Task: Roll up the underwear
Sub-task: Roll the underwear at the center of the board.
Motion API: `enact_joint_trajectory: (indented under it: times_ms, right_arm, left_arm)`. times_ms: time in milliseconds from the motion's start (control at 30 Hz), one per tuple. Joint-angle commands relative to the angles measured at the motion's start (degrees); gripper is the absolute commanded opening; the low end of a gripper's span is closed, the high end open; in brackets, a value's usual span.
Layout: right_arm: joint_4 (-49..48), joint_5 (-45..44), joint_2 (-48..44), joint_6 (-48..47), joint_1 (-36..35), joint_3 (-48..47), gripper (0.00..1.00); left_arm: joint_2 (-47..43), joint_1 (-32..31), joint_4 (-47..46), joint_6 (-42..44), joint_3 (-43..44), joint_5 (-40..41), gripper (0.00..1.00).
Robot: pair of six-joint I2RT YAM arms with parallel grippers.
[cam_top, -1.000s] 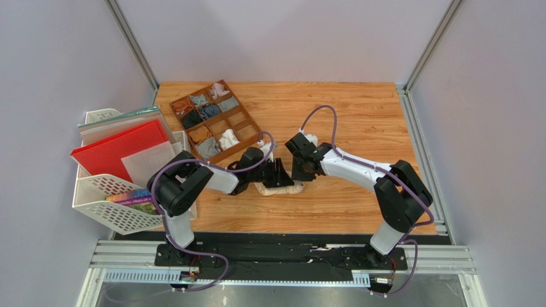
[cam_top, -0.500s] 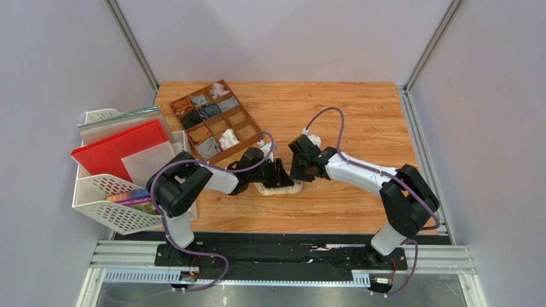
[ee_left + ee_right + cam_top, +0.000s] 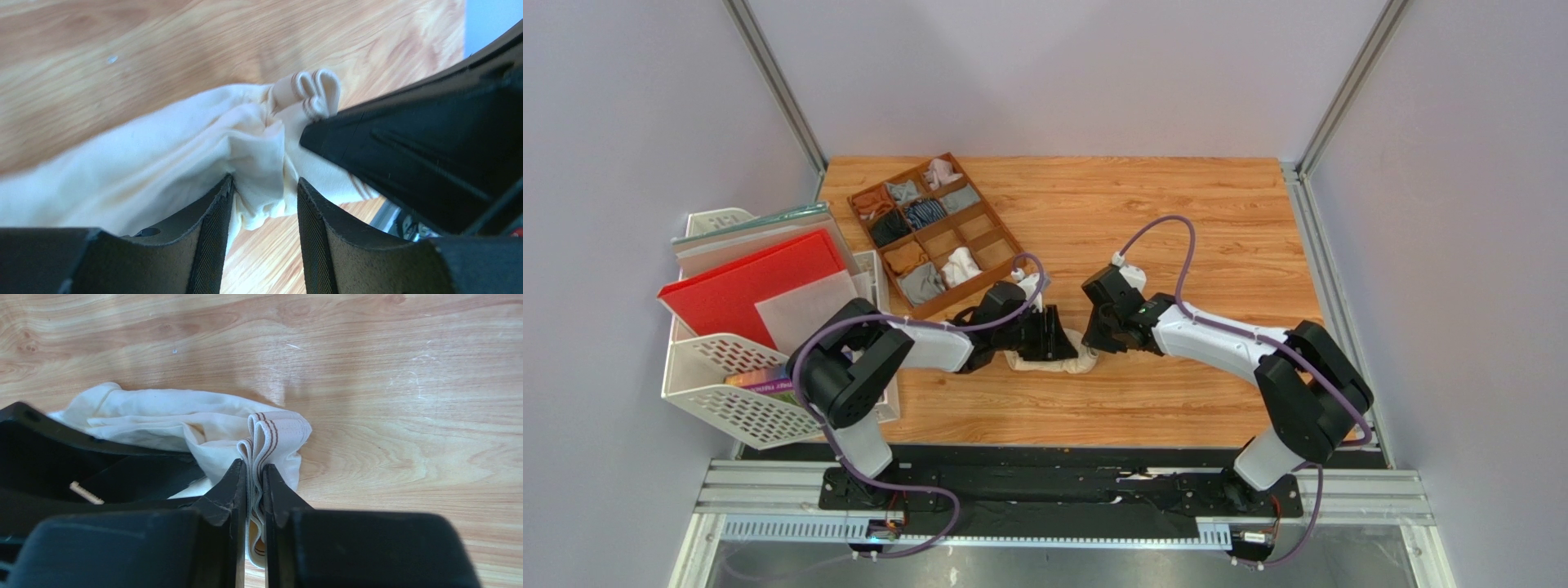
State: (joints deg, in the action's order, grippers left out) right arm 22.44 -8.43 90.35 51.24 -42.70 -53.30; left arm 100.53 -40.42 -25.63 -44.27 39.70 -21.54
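The striped waistband [image 3: 274, 431] of the cream underwear [image 3: 166, 424] is pinched by the right hand [image 3: 255, 478] on the table [image 3: 405, 386].

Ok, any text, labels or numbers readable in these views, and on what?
Nothing legible in any view.
Print on the colourful packet in the white basket: too small to read.
Waistband of the cream underwear: brown stripes only, no lettering visible.
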Motion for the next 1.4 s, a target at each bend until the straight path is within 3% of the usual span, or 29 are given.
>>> enact_joint_trajectory:
  times_ms: [0,233,800,1267,1367]
  right_arm:
    - [3.21,-4.05,1.06,-0.26,-0.46,-2.41,0.02]
    - [8.23,-7.04,2.47,-3.60,-0.63,-6.29,0.00]
    - [23.00,-20.22,12.65,-2.03,-7.57,-21.58,0.00]
    - [15.36,-15.75,15.48,7.20,-8.89,-17.90,0.00]
    - [12.81,-13.81,14.95,8.08,-8.89,-15.96,0.07]
  left_arm:
    - [-5.85,-0.01,14.28,5.77,-0.77,5.97,0.50]
    - [-13.08,-0.01,20.88,7.80,0.29,11.87,0.49]
    - [-1.57,-0.88,14.64,4.19,3.27,9.32,0.49]
    - [-2.62,-0.88,11.22,3.75,0.03,7.92,0.49]
    - [-4.11,-0.88,11.56,4.37,-0.33,8.09,0.50]
